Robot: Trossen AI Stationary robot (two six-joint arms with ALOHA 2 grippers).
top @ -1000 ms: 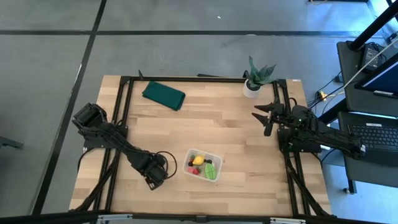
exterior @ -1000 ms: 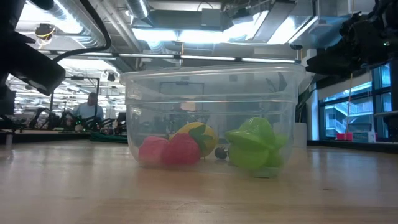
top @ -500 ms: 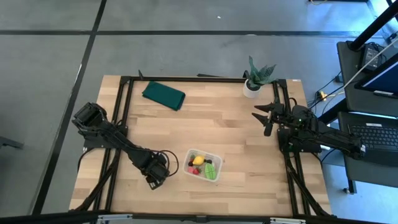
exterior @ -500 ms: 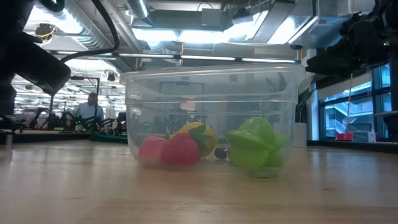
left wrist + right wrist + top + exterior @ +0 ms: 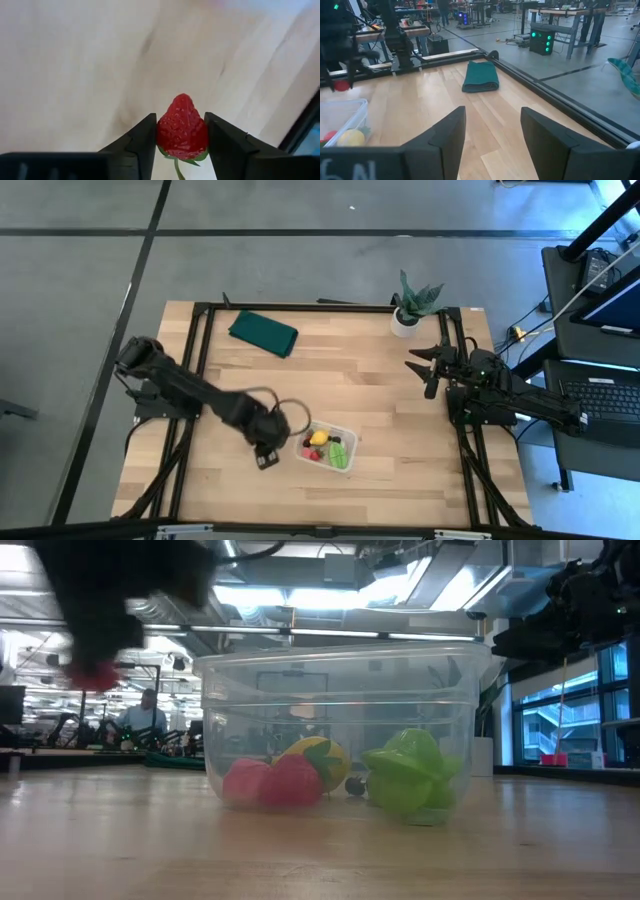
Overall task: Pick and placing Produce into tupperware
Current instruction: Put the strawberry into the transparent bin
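The clear tupperware (image 5: 327, 446) stands near the table's near edge and holds two red strawberries (image 5: 272, 782), a yellow lemon piece (image 5: 318, 757), a light green piece (image 5: 407, 772) and dark berries. My left gripper (image 5: 266, 452) hangs just left of the tub, shut on a third red strawberry (image 5: 182, 128), which also shows in the low view (image 5: 93, 674). My right gripper (image 5: 425, 367) waits open near the table's right edge, by the plant. My left gripper pinches the strawberry's sides near its leafy end (image 5: 165, 142) between its two fingers (image 5: 142, 142). The pointed tip sticks out past the fingertips. The fruit is lifted clear of the table, about level with the tub's rim in the low view.
A dark green folded cloth (image 5: 263, 333) lies toward the far left. A spiky plant in a white pot (image 5: 408, 310) stands at the far right corner. Black frame rails run along the table's left, right and far sides. Bare wood lies between cloth and tub.
My left gripper has risen off the table and swung right toward the tub, carrying the strawberry up with it; in the low view the red fruit now hangs in the air left of the tub. My right arm has kept still.
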